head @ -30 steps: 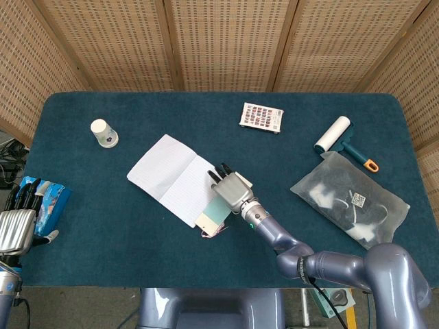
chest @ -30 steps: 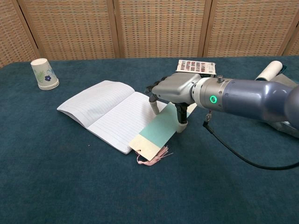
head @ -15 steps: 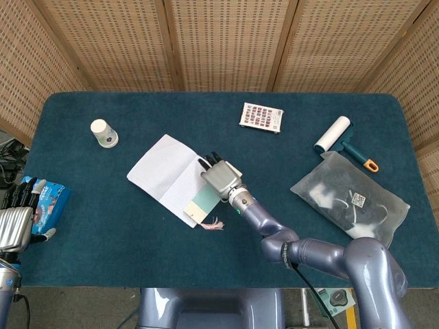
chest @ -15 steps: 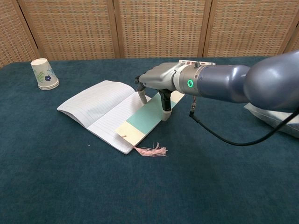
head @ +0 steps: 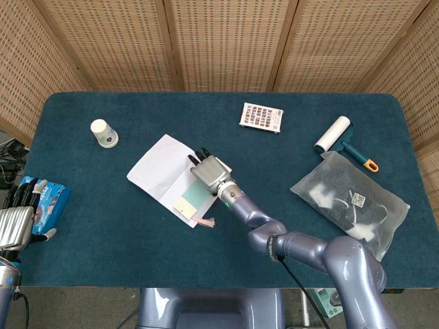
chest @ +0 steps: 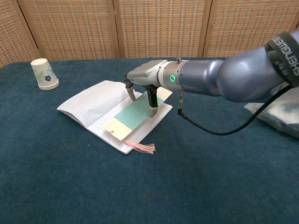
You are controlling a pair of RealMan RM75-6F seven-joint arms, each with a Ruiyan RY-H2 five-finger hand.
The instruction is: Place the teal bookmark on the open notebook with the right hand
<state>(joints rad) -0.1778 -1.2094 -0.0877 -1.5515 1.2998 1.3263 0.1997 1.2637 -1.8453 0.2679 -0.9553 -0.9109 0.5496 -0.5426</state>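
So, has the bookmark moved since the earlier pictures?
Yes. The bookmark has moved left, away from the color card and toward the cup. It now lies on the notebook, and its tassel and far end stick out over the edges.

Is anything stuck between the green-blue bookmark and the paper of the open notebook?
Nothing visible. The flat teal bookmark with a cream end lies on the white lined open notebook's right page, under the right hand's fingertips. Its pink tassel and far end stick out over the edges.

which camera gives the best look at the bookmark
The chest view: the bookmark shows large, lying on the notebook, tassel over the edge. The head view shows it small, partly under the right robot hand.
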